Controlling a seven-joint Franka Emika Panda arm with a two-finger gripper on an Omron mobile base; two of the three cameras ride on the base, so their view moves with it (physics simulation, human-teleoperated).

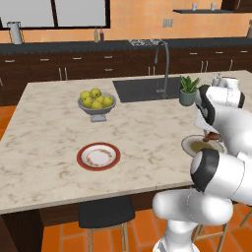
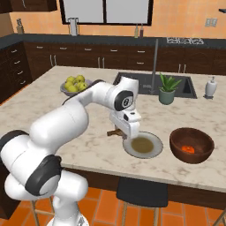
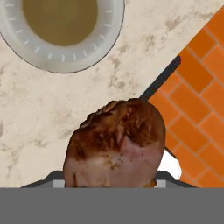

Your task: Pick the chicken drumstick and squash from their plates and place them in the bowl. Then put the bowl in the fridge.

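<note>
Hand (image 2: pixel 118 132) clamped on the dark-brown chicken drumstick (image 3: pixel 114 142), lifted clear above the marble tabletop (image 2: pixel 92 145) just left of the plain grey-beige round plate (image 2: pixel 142 146), likely for carrying to the bowl. From the right base camera the drumstick's long axis looks roughly level, one end poking left of the fingers; the hand camera sees it end-on. The dark-brown wooden bowl (image 2: pixel 192 145) sits right of the plate, the small orange-red squash (image 2: pixel 188 149) already inside. The white red-rimmed plate (image 1: pixel 98 156) lies bare, well left.

Seen from the right base view, the bowl (image 2: pixel 192 145) sits right of the grey plate (image 2: pixel 142 146), holding the squash (image 2: pixel 188 149); the fruit bowl (image 2: pixel 75 86) stands behind-left.
</note>
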